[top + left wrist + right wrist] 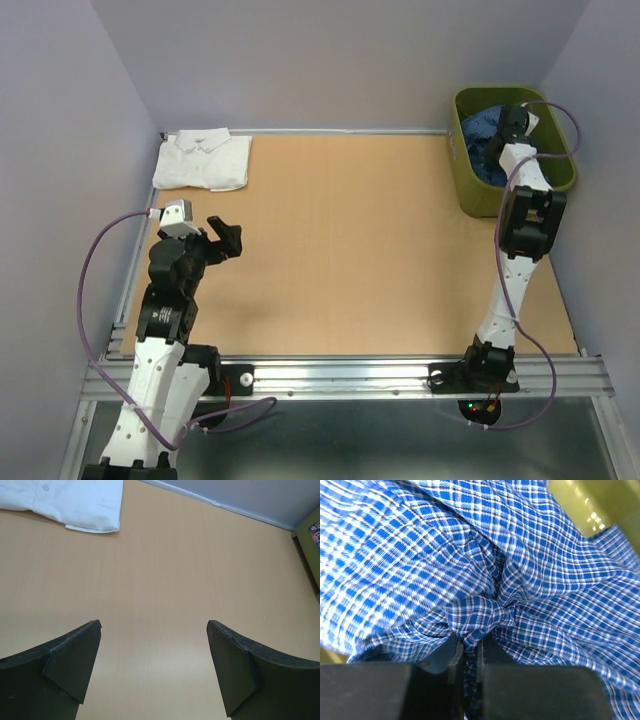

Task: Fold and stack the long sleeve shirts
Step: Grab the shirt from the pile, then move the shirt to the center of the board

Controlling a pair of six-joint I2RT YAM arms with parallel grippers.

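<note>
The blue checked shirt (485,570) is found crumpled inside the olive-green basket (463,172) at the far right corner of the table (350,260), while the white shirt (203,160) is laid, apparently folded, at the far left corner. The right gripper (470,652) is clamped on a bunched gather of the blue cloth; the left gripper (154,645) is spread wide above bare tabletop, with nothing between its fingers. The fabric is judged light, soft and limp, so it can be expected to drape and trail once lifted. A thick gather should be held securely enough, though a hold nearer the collar or shoulders would be better suited to spreading it flat. The pinch itself is shown only by the right wrist view. From the top view the gripper is merely seen dipped into the basket, but both shirts' places are given there, and the white shirt's near edge is shown by the left wrist view.
</note>
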